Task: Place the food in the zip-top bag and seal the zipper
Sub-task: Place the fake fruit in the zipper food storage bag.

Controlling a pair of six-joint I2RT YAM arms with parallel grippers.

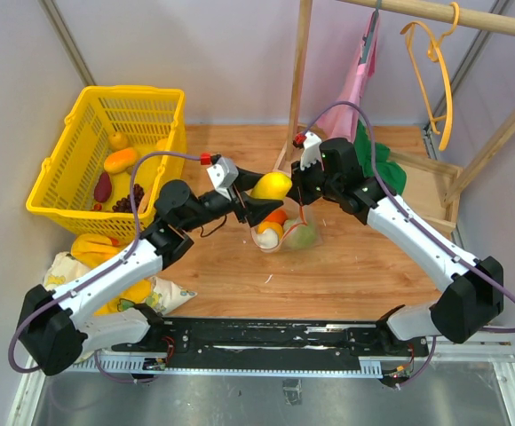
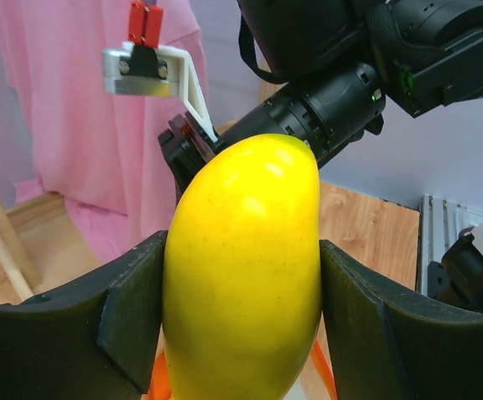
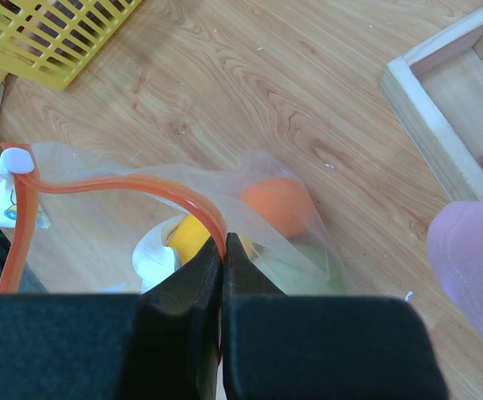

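Now: my left gripper (image 2: 240, 325) clamps yellow mango (image 2: 241, 233), seemingly over zip-top bag (image 1: 286, 232), ready for drop. My right gripper (image 3: 223, 267) pinches zipper (image 3: 125, 185), holding rim up so mouth gapes. Orange fruit (image 3: 279, 204) lies inside.

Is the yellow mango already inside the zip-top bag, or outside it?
Outside. The left gripper clamps the mango over the zip-top bag, whose zipper the right gripper pinches.

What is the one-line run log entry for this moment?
left gripper: shut on yellow mango | right gripper: shut on zipper | zip-top bag: orange food inside
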